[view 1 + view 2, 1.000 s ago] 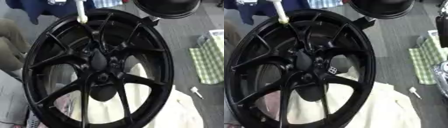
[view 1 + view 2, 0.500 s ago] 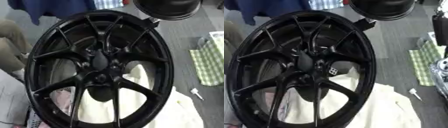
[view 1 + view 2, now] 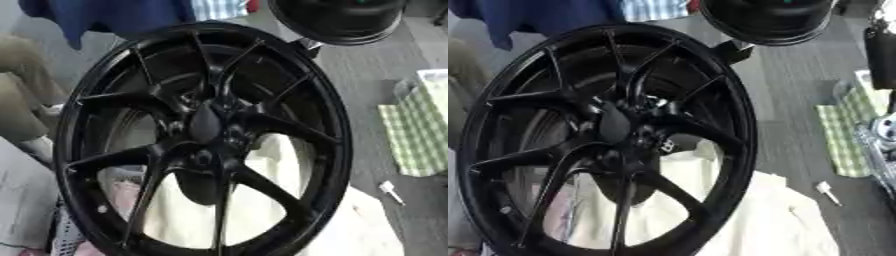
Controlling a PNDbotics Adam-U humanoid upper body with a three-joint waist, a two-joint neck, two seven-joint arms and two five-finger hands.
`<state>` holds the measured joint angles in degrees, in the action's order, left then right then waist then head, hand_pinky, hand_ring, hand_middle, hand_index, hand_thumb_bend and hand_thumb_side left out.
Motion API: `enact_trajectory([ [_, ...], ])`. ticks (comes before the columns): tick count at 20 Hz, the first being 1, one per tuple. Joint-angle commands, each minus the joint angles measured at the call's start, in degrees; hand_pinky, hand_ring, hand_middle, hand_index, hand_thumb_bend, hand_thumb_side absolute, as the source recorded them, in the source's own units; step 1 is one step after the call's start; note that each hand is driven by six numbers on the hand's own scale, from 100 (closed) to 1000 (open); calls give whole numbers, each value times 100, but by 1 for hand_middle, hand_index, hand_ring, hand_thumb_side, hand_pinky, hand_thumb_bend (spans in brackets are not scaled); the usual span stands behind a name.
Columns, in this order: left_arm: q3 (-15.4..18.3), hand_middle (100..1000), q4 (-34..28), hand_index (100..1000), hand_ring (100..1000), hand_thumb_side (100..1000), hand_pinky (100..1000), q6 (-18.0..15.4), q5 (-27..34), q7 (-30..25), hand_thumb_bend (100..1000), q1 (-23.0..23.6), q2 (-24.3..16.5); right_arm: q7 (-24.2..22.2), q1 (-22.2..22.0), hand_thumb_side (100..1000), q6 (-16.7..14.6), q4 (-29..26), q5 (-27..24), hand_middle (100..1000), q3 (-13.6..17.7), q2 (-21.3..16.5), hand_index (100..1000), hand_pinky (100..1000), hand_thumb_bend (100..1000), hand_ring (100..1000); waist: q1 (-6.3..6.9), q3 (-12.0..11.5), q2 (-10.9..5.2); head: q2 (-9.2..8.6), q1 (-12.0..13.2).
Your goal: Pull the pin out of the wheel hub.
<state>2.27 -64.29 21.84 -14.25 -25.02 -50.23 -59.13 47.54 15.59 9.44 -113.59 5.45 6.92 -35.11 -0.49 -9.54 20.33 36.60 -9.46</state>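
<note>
Only part of a hand or arm shows, at the right edge of the right eye view, so the hands' state cannot be told. The black wheel (image 3: 206, 137) fills the picture, tilted, over pale cloth (image 3: 737, 220). At its hub (image 3: 206, 125) no pin can be made out. The wheel looks heavy and rigid; a pin would likely be small, hard, best pinched at its exposed end
</note>
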Motion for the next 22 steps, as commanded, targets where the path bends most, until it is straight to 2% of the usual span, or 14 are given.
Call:
enact_trajectory([
  [1,152,779,89,918,840,775,887,-331,106,-419,383,22,-356,6,46,563,-7,-101,78,562,72,-168,721,538,100,562,15,-5,-180,-84,-11],
  [3,203,763,131,904,827,781,873,-398,103,-461,332,41,-362,4,44,563,-9,-101,81,562,76,-166,721,539,100,563,14,-4,-192,-83,-12],
  [8,286,673,139,841,762,714,830,-223,184,143,127,9,-315,2,43,563,-17,-101,95,563,84,-168,721,539,100,563,20,-4,-206,-79,-8],
  [10,269,694,109,860,771,741,838,-178,370,317,133,6,-292,1,44,563,-20,-101,96,563,83,-168,721,539,100,563,23,-2,-209,-81,-5],
  [12,236,691,74,860,770,726,836,-186,551,355,140,14,-289,-1,43,563,-21,-101,97,563,83,-166,721,539,100,563,25,1,-211,-86,-3],
  [14,228,677,56,853,760,732,831,-175,673,401,100,15,-286,-3,43,563,-23,-101,96,563,83,-165,721,539,100,563,25,5,-214,-88,-1],
  [22,209,638,-20,834,736,729,818,-32,912,728,100,30,-258,-8,42,563,-31,-101,94,563,80,-165,721,540,100,563,19,-2,-225,-84,3],
])
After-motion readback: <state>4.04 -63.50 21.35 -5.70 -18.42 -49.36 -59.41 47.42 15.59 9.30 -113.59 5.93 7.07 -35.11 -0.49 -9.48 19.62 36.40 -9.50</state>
